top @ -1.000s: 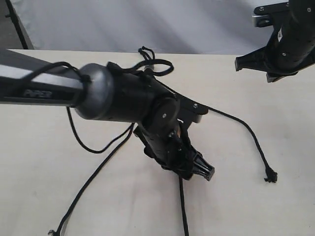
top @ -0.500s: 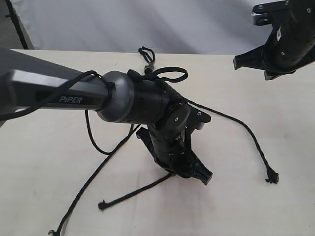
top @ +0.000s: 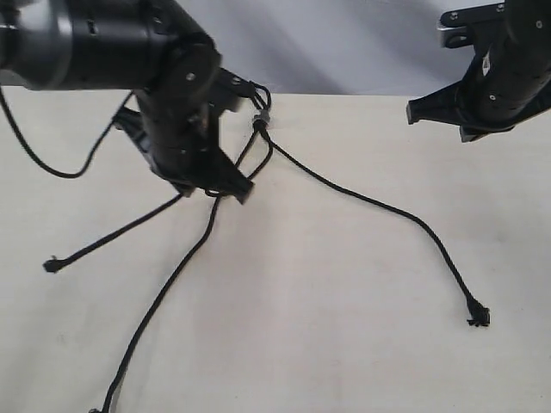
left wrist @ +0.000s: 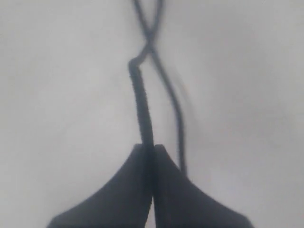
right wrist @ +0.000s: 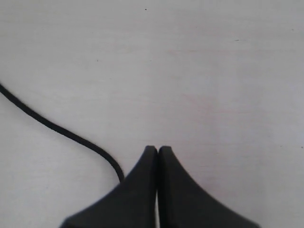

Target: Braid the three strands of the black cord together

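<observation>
The black cord lies on the pale table, its knot (top: 261, 121) and short loop (top: 256, 89) at the far edge. Three strands fan out from the knot. One runs right to a knotted tip (top: 476, 317). Another drops toward the front edge (top: 146, 325). The third strand (top: 112, 237) ends in a tip at the left (top: 53, 265). My left gripper (top: 242, 191) (left wrist: 148, 146) is shut on that third strand (left wrist: 142, 109), partway along its length, and a second strand (left wrist: 175, 102) crosses it beyond the jaws. My right gripper (top: 414, 113) (right wrist: 158, 148) hangs shut and empty above the far right.
A grey backdrop (top: 344, 43) rises behind the table's far edge. A glossy arm cable (top: 52, 168) droops at the left. The right strand (right wrist: 57, 127) passes under my right gripper in the right wrist view. Bare tabletop (top: 344, 327) fills the front right.
My left gripper has shut on a strand and swung back and left with it. That strand's tip slid from the front centre to the left. The right arm barely moved.
</observation>
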`<state>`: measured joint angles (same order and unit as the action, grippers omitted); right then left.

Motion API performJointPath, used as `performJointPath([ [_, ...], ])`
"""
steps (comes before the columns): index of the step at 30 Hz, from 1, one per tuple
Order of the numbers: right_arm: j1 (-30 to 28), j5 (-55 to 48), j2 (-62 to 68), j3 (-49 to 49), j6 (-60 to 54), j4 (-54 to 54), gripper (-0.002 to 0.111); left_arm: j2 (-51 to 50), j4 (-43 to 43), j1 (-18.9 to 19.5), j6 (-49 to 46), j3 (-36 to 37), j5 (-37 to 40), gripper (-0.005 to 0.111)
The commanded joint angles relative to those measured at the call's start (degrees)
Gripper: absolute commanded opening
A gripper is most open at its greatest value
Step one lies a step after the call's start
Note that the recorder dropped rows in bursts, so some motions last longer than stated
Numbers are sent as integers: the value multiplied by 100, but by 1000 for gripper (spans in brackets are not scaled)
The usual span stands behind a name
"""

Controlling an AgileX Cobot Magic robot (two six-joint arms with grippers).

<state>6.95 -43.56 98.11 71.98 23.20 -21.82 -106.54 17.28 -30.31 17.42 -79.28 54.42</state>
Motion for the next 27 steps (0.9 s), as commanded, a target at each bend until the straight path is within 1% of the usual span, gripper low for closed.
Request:
performJointPath([
  [1,-9,107,-15,-31,-36,-31,-1,57,59,777,73,522,-44,0],
  [4,-9,124,-15,-24,-36,-31,-1,57,34,1203,73,1004,-706,0],
  [6,-9,124,-15,-24,-36,-31,-1,57,34,1401,62,1355,-1266,0],
  [8,-9,124,-15,-24,-36,-31,-1,57,34,1503,62,1644,-1739,0],
  [10,-9,124,-15,-24,-36,-31,-1,57,34,1510,36,1910,-2102,0],
  [14,-9,124,-15,-24,-36,-31,-1,57,34,1510,36,2271,-2462,0],
  [18,-9,140,-15,-24,-1,-8,-1,57,5,1510,77,2453,-2574,0],
  [20,-9,140,-15,-24,-1,-8,-1,57,-300,1510,23,2458,-2564,0],
  [24,-9,149,-15,-24,12,238,-1,57,-908,1510,-639,2458,-2522,0],
  [25,-9,164,-15,-24,12,330,-1,57,-1022,1510,-740,2458,-2434,2],
  [26,-9,164,-15,-24,12,396,-1,57,-1022,1510,-740,2458,-2349,11],
  [27,-9,164,-15,-24,12,396,-1,57,-1022,1510,-740,2458,-2293,24],
])
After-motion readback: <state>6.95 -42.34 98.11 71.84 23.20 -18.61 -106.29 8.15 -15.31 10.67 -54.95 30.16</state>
